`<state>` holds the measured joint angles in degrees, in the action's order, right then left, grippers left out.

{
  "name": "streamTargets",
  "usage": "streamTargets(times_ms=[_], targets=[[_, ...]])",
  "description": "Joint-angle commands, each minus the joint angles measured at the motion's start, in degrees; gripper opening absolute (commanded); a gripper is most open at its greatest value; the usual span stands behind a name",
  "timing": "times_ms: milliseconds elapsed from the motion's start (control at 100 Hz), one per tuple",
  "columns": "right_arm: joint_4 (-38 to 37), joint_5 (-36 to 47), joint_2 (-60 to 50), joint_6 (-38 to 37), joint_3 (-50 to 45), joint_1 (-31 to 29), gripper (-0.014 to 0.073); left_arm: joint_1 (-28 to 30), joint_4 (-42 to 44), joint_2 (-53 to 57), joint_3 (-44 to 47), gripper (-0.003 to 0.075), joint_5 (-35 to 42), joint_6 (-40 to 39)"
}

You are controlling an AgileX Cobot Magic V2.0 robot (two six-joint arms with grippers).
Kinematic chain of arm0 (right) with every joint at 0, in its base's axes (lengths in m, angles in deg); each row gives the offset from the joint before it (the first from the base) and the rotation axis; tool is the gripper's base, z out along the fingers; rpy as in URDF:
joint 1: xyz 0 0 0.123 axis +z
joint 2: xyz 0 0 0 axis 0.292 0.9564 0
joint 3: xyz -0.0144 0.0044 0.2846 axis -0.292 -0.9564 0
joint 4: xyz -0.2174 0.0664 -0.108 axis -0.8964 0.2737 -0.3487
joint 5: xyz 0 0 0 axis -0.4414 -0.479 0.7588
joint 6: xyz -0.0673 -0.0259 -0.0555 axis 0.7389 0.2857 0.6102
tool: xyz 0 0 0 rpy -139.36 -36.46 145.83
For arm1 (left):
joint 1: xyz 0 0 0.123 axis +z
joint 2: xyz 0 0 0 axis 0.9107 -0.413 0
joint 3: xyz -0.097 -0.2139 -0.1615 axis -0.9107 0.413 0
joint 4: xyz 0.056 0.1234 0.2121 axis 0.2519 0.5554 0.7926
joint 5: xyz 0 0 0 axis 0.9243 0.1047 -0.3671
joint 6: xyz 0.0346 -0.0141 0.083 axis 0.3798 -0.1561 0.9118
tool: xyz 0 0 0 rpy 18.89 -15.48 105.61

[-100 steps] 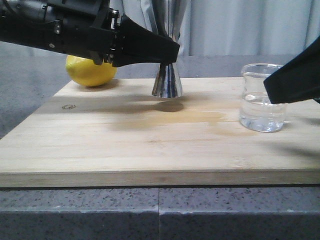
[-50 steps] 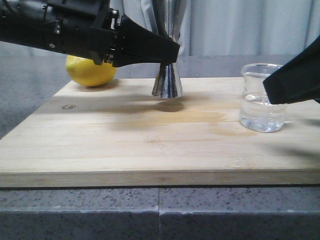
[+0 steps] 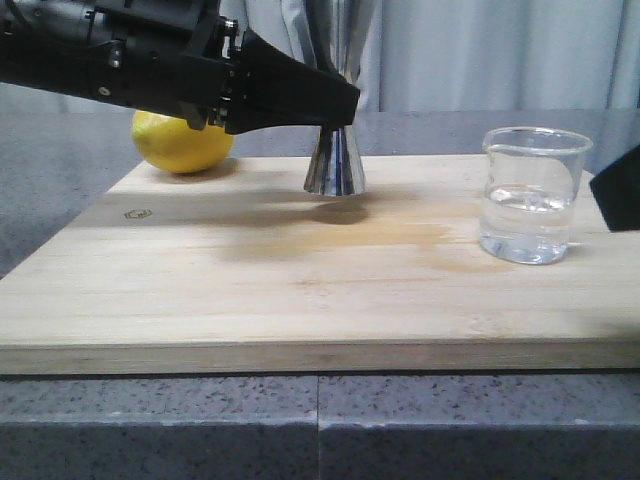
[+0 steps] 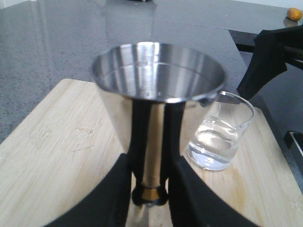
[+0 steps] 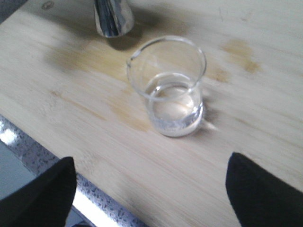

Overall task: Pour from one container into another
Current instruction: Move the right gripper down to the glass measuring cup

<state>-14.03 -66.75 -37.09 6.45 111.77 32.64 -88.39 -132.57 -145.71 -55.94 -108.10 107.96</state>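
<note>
Our left pincer [image 4: 149,189] is clamped on the steel jigger [image 3: 335,160]; our right pincer [image 5: 151,189] is spread apart near the glass beaker [image 3: 528,195].

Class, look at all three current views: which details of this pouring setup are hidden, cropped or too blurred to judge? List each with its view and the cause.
- Jigger upper cup: front view, cut off by the top edge and the left gripper.
- Jigger base: left wrist view, below the bottom edge.
- Right gripper: front view, only a dark corner at the right edge shows.
- Beaker markings: every view, too faint and blurred to read.
- Lemon top: front view, behind the left arm.
</note>
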Motion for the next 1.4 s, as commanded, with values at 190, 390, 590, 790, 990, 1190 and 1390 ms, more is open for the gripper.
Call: streamTargets(times_ms=[190, 390, 590, 790, 990, 1190, 1390], targets=[[-5.4, 25.1, -1.8, -11.7, -6.5, 14.1, 0.0584, 0.0, -3.9, 3.1, -1.6, 0.0156, -3.9, 0.1], [-5.5, 40.5, -1.0, -12.4, -11.7, 17.9, 0.0584, 0.0, -3.9, 3.1, -1.6, 0.0156, -3.9, 0.1], [-5.7, 46.3, 2.6, -12.4, -13.3, 17.9, 0.0584, 0.0, -3.9, 3.1, -1.6, 0.0156, -3.9, 0.1], [-13.6, 48.5, 5.5, -16.8, -13.3, 17.9, 0.0584, 0.0, -3.9, 3.1, -1.6, 0.0156, -3.9, 0.1], [-19.2, 51.9, 8.2, -20.0, -13.3, 17.9, 0.0584, 0.0, -3.9, 3.1, -1.6, 0.0156, -3.9, 0.1], [-27.2, 57.4, 12.6, -27.0, -13.3, 18.0, 0.0584, 0.0, -3.9, 3.1, -1.6, 0.0156, -3.9, 0.1], [-28.3, 64.7, 19.1, -27.8, -13.3, 18.0, 0.0584, 0.0, -3.9, 3.1, -1.6, 0.0156, -3.9, 0.1]])
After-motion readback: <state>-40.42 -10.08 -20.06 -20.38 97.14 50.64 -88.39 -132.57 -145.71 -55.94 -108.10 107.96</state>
